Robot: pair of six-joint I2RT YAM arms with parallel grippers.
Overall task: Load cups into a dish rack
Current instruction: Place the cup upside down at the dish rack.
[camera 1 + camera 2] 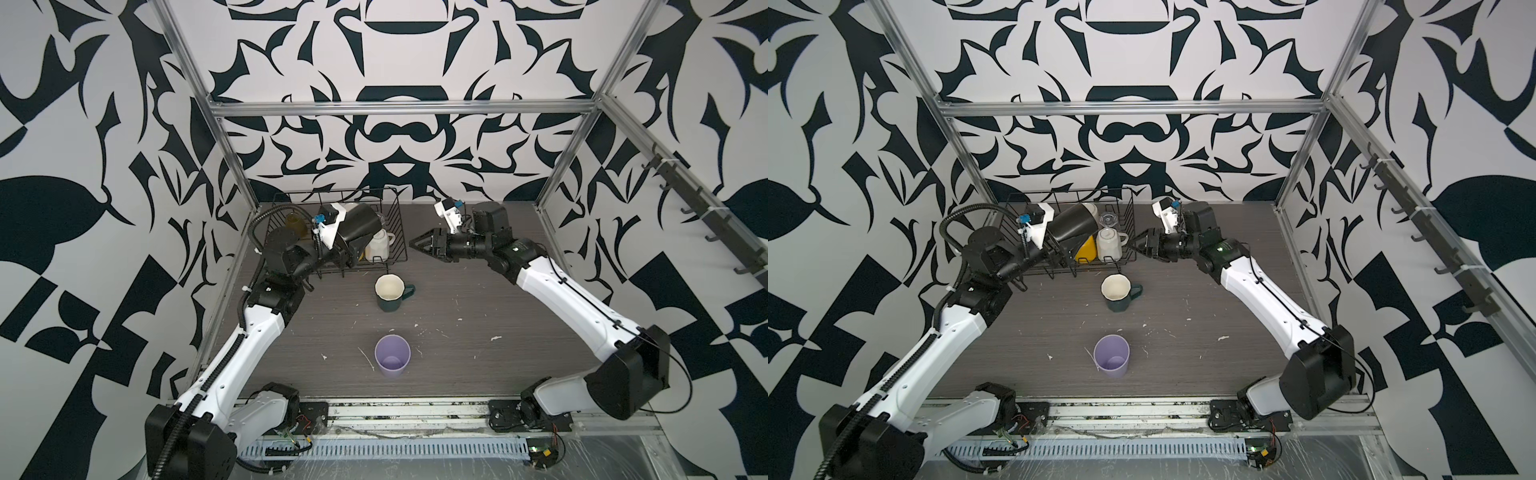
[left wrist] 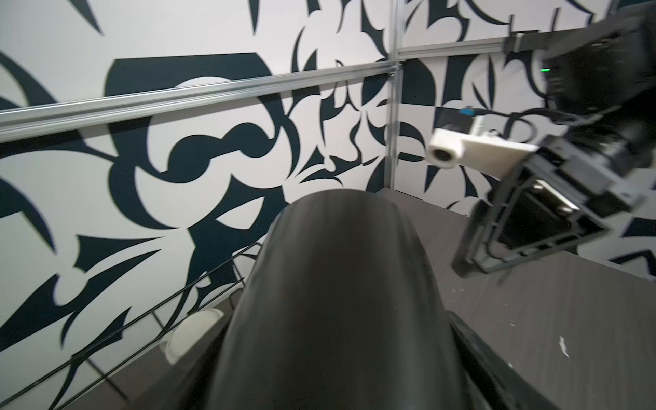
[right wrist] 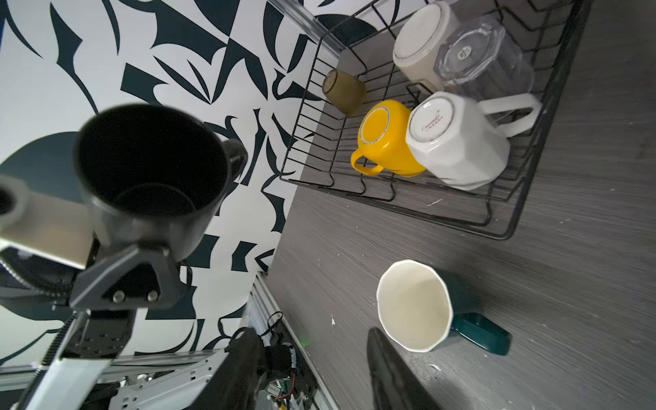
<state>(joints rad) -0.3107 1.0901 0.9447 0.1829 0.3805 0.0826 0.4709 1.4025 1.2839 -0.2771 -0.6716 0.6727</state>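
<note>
The dark wood-grain table [image 1: 457, 353] fills the floor of the cell. The black wire dish rack [image 1: 402, 232] stands on it at the rear, toward the left arm's side.

The left arm reaches over the rack. The left gripper [image 3: 142, 238] is clamped wide around the base end of the black mug [image 1: 361, 224]. It holds the mug in the air above the rack, tilted, with the mouth pointing toward the right arm. The right gripper [image 1: 417, 245] hangs level just outside the rack's right wall with its tips pointing at the rack. Nothing sits between its fingers, and how far apart they stand cannot be told.

Five cups sit bottom-up inside the rack:
- The cream faceted mug [image 3: 458, 142] is in the near right corner with its handle toward the right wall.
- The yellow mug [image 3: 387, 142] touches the cream one on its left.
- A pale mug [image 3: 422, 49] stands behind those two.
- A clear glass [image 3: 479, 64] stands against the pale mug.
- An amber-brown glass [image 3: 344, 90] stands alone toward the rack's far left.

Two cups are on the bare table. The dark-green faceted mug [image 1: 390, 293] is upright just in front of the rack, cream inside, with its handle toward the right arm. The lilac tumbler [image 1: 392, 356] stands upright and empty, nearer the front edge and well apart from the green mug.
</note>
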